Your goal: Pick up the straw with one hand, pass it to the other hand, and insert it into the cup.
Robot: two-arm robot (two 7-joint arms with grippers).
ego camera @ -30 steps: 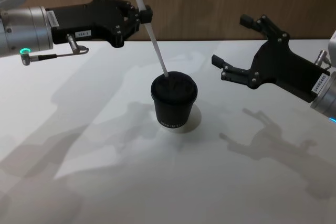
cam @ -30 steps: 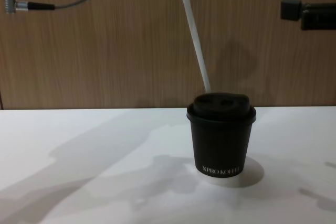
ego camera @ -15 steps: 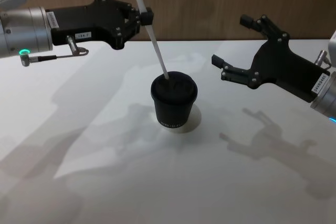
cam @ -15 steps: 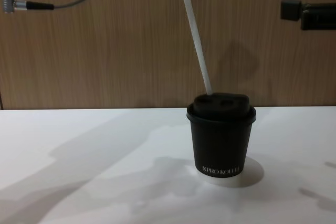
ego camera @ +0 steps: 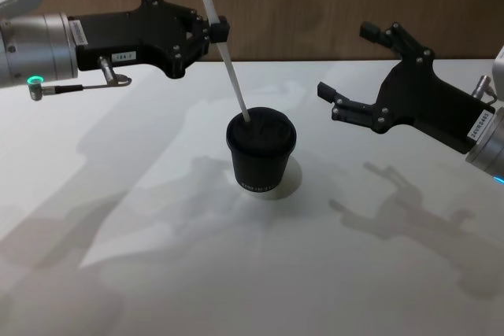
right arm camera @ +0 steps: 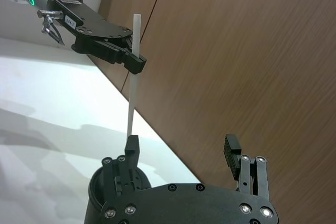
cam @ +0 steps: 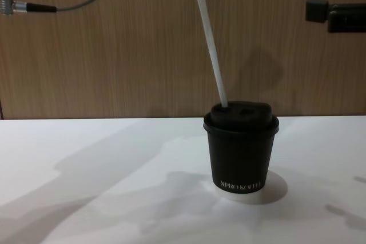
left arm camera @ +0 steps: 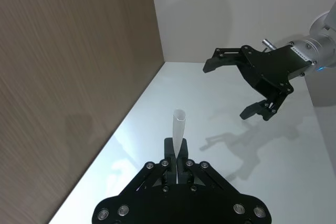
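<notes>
Item one: the straw [ego camera: 225, 51], long, thin and white. We found it tilted, its upper part leaning toward the left and the back wall, its lower end resting at the left edge of the cup's lid. From the side, in the chest view, the straw [cam: 211, 47] ran down from the top edge to the lid; whether its tip had gone into an opening we could not tell.

Item two: the cup [ego camera: 261, 154], small and black with a domed lid, standing upright near the middle of the white table [ego camera: 157, 273]. In the chest view the cup [cam: 241, 147] showed white lettering low on its side.

Item three: the left gripper [ego camera: 214, 27], black, on a silver wrist with a green ring light (a thin grey cable [cam: 68, 5] ran beside it). We noted it held above and to the left of the cup, its fingers closed on the straw a little below the straw's upper end. Its own wrist view showed the straw [left arm camera: 177, 132] standing up between the pinched fingers.

Item four: the right gripper [ego camera: 354, 72], black, held in the air to the right of the cup and well apart from it, its fingers spread wide with nothing between them.
</notes>
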